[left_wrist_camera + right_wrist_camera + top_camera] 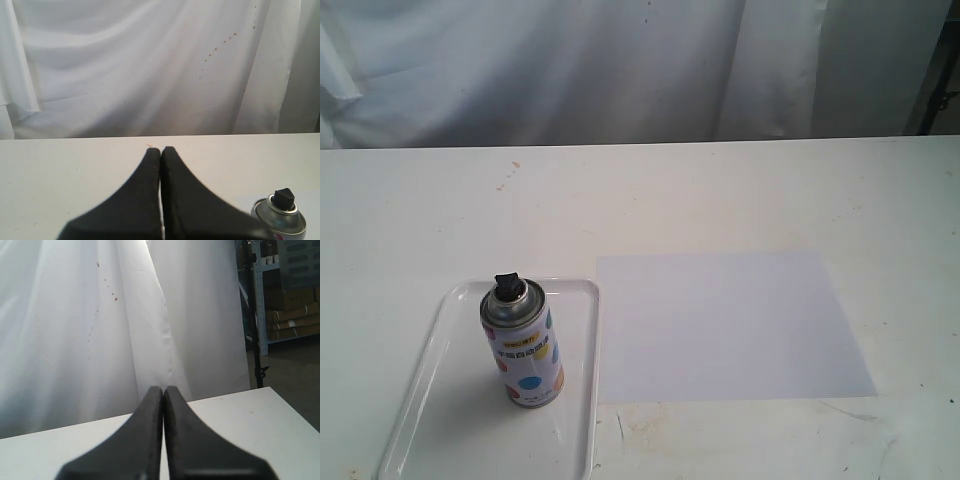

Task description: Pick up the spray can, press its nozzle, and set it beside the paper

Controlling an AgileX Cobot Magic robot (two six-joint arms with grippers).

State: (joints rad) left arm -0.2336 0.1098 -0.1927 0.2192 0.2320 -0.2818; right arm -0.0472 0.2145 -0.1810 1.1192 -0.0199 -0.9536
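Note:
The spray can (523,352) stands upright in a clear plastic tray (440,400) at the front left of the table, its black nozzle (507,287) on the silver dome. Right of the tray lies the white paper (730,325), flat on the table. Neither arm shows in the exterior view. In the left wrist view my left gripper (161,150) is shut and empty, above the table, with the spray can (280,217) and its nozzle (283,198) off to one side of the fingers. My right gripper (163,389) is also shut with nothing in it.
A white curtain (620,70) hangs behind the table's far edge. Past the table's right end the right wrist view shows metal shelving with boxes (287,290) and a dark stand (257,340).

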